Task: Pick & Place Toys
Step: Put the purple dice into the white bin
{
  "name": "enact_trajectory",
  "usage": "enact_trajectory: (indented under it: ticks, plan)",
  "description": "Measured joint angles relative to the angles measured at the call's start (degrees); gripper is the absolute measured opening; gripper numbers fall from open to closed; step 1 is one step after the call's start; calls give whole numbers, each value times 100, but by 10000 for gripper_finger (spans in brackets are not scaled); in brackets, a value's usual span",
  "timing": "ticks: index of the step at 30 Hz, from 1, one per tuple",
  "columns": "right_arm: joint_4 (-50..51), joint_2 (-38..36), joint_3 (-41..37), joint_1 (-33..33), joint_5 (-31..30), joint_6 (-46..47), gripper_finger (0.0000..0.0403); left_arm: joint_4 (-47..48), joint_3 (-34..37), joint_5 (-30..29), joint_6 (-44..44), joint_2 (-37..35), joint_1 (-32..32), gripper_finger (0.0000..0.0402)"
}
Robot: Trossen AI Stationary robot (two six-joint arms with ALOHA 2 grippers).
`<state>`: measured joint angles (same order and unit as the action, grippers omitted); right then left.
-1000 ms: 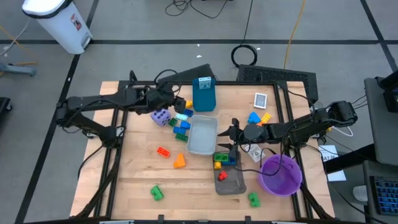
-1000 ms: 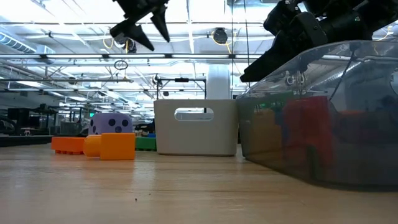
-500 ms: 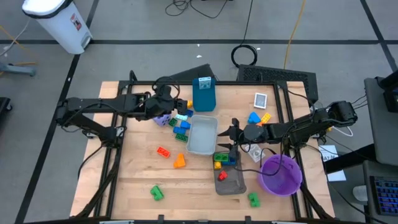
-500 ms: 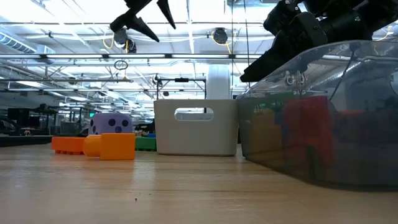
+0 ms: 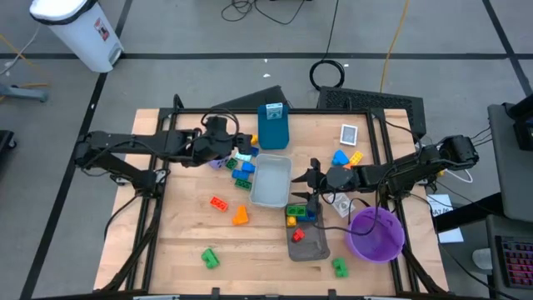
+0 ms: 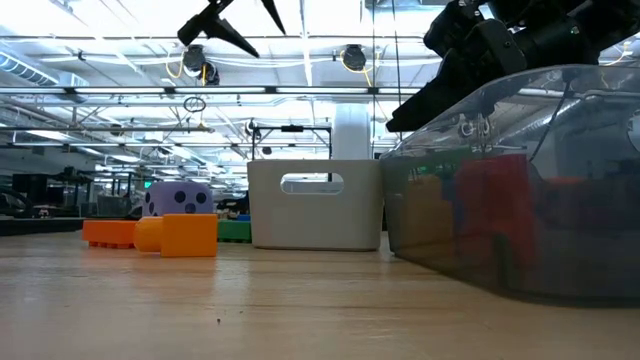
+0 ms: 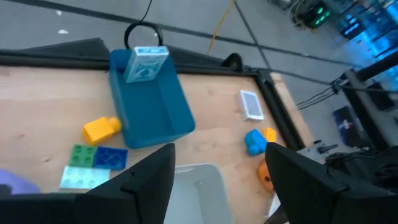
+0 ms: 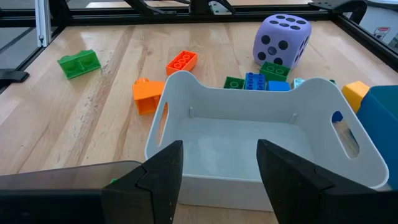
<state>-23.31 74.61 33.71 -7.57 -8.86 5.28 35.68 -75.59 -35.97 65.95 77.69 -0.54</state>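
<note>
Left gripper [image 5: 237, 147] hovered partly open and empty over the brick cluster [image 5: 242, 167] and purple die [image 8: 281, 38] by the white tray [image 5: 271, 181], mid-bench toward the far edge, likely lining up a pick. Right gripper [image 5: 306, 177] waited part-open, empty, above the grey tray [image 5: 316, 247] already holding bricks.

Purple die [image 8: 281, 40] with dark dots – orange brick [image 8: 181, 61], green brick [image 8: 79, 63].

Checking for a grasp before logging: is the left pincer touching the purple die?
Apart. The low view shows the left pincer open, high above the purple die on the table, clear air between.
</note>
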Motion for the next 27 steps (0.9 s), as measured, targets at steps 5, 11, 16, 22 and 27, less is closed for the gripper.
enact_trajectory:
  ticks: [5, 11, 16, 22, 27]
  plan:
    - [0, 0, 0, 0, 0, -1, 196, -95, 0, -14, -4, 0, 2, 257]
    - [0, 0, 0, 0, 0, 0, 196, -94, 0, -15, -31, 0, 2, 257]
    - [0, 0, 0, 0, 0, 0, 196, -201, 0, -15, -316, 0, 2, 257]
    - [0, 0, 0, 0, 0, 0, 196, -287, 0, -15, -694, 0, 2, 257]
    - [0, 0, 0, 0, -2, 0, 196, -287, 1, -14, -961, 0, 4, 257]
